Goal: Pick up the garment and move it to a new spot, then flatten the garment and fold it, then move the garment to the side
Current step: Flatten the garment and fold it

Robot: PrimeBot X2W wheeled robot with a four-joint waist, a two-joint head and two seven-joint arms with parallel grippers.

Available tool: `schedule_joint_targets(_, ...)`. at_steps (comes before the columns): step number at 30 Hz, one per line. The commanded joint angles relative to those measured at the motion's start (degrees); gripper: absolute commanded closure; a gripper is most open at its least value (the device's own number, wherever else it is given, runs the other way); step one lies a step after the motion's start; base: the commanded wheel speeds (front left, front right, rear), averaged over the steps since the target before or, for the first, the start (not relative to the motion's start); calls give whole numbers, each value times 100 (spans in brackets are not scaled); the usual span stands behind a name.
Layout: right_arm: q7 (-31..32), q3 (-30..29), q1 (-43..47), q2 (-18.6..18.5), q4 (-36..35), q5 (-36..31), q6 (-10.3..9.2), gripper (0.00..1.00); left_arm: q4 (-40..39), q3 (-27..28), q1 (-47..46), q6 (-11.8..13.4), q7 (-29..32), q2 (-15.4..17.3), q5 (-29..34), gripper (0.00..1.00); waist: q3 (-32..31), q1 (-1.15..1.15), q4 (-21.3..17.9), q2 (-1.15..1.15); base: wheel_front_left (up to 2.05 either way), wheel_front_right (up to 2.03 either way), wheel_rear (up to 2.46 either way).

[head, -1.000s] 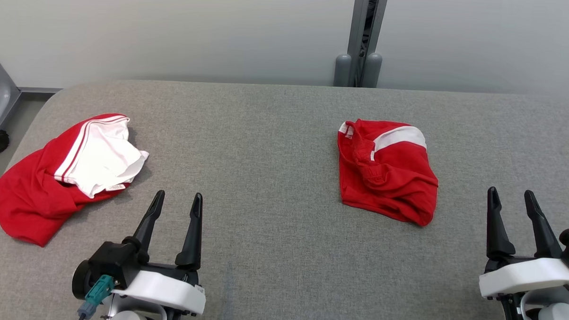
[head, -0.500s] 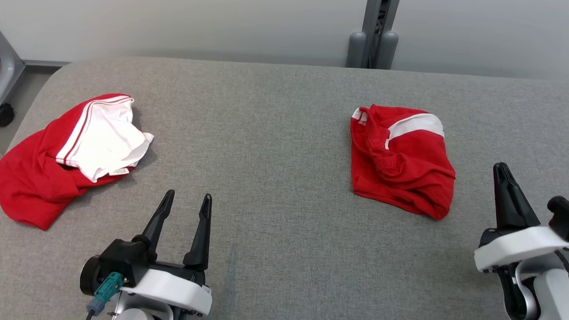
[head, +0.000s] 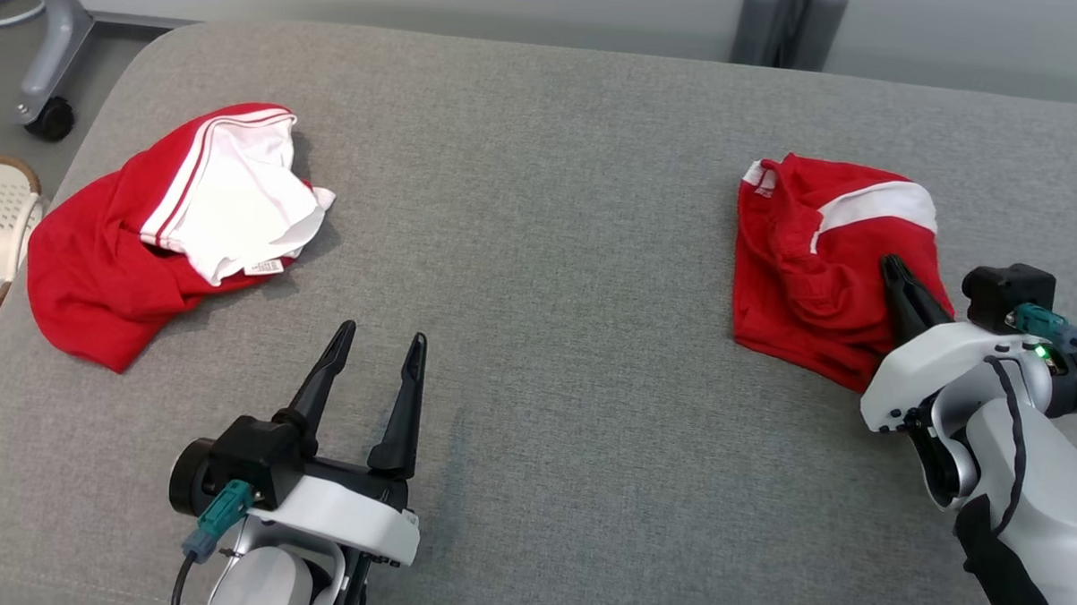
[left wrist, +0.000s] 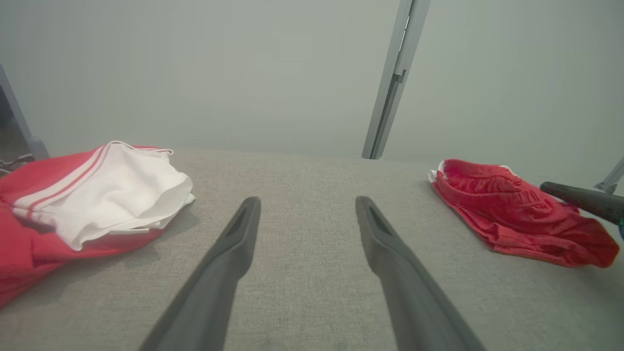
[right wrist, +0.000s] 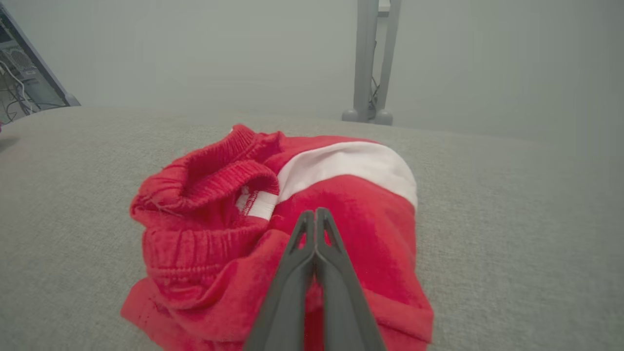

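In the head view the whole picture is shifted compared with the earlier pictures, so the camera is judged to have moved. The garments are not judged to have moved on the grey surface (head: 549,249). The red garment (head: 809,258) is found crumpled at the right of the frame, and a red and white garment (head: 147,235) at the left. The right gripper (head: 891,266) is no longer spread at the lower right edge as it was a second ago. Its fingers are now pressed together, and the tip is seen over the lower right part of the red garment. The left gripper (head: 383,333) is kept wide apart at the lower left, with nothing held.

In the left wrist view the left gripper (left wrist: 307,202) is shown spread over bare surface. The red garment (left wrist: 512,209) is placed at the right, and the dark tip of the right gripper (left wrist: 548,187) is seen over its far right end.

In the right wrist view the right gripper (right wrist: 314,214) is closed completely, finger against finger, above the middle of the red garment (right wrist: 219,234). No cloth is seen between the tips, so a hold is not confirmed. The pick-up is judged to be only beginning; moving, flattening and folding are not yet done.
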Motion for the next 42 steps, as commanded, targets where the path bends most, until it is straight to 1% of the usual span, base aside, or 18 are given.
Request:
schedule_joint_targets(1,31,93,-125,-21,162,52,2,100,4,9,-88,-4,-8,22,27,0,102,0,123,0,0,0,0)
schedule_joint_targets(7,197,608,-487,31,905,246,2,100,32,-29,-131,4,-8,22,7,0,175,0,286,0,0,0,0)
schedule_joint_targets(11,152,858,-616,120,1160,402,2,100,31,-49,-142,-1,-8,22,-11,0,192,0,344,0,0,0,0)
schedule_joint_targets(21,-18,1452,-777,436,1235,843,2,100,34,-113,-163,61,-8,23,-64,0,206,0,354,0,0,0,0)
schedule_joint_targets(25,23,1790,-808,520,1179,1007,3,100,34,-120,-184,82,-8,22,-103,0,221,0,349,0,0,0,0)
schedule_joint_targets(27,-10,1908,-856,503,1141,1114,3,100,43,-116,-175,97,-8,23,-109,0,221,0,342,0,0,0,0)
schedule_joint_targets(36,-143,2010,-1043,288,1224,1371,2,100,50,-143,-180,122,-8,23,-179,0,198,0,344,0,0,0,0)
schedule_joint_targets(39,-157,1994,-1158,257,1388,1390,2,100,36,-168,-206,105,-8,23,-209,0,225,0,397,0,0,0,0)
schedule_joint_targets(42,-170,1893,-1315,263,1702,1365,2,100,29,-203,-228,84,-8,22,-222,0,284,0,487,0,0,0,0)
